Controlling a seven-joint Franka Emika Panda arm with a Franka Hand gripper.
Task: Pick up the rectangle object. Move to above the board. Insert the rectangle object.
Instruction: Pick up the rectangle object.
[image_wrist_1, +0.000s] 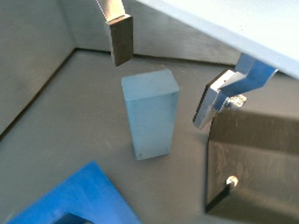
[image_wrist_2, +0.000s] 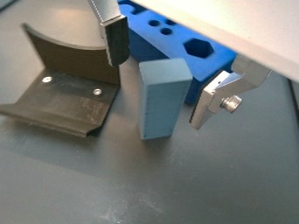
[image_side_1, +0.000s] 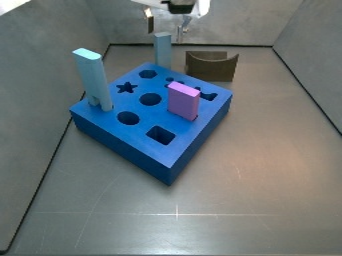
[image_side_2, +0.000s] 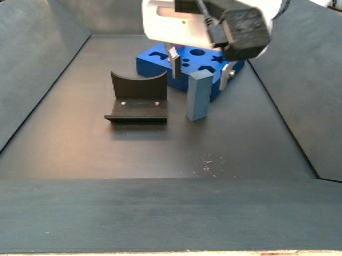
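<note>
The rectangle object (image_wrist_1: 149, 114) is standing upright on the dark floor, its long axis vertical, with one narrow end down and the flat top end facing up. In a side view (image_side_1: 162, 48) it is rising just beyond the far edge of the board (image_side_1: 134, 135), apart from it, with the fixture (image_side_1: 210, 65) to its right. In the other side view (image_side_2: 199, 98) it is standing beside the board (image_side_2: 167, 62), to the right of the fixture (image_side_2: 138, 98).

The gripper (image_wrist_1: 167, 74) is hanging above the bar's top end with its fingers pointing straight down. The jaws are spread wide, wider than the bar, and nothing is being held between them. In both wrist views one silver finger (image_wrist_1: 119, 39) is sitting on one side of the bar and the other finger (image_wrist_1: 219, 94) on the opposite side; neither pad is touching the bar (image_wrist_2: 162, 96). In a side view the gripper (image_side_1: 170, 12) is showing at the top edge, directly over the bar.

On the board a taller sky-blue bar (image_side_1: 92, 80) is standing upright at the left corner, and a pink block (image_side_1: 185, 100) is standing near the right side.
</note>
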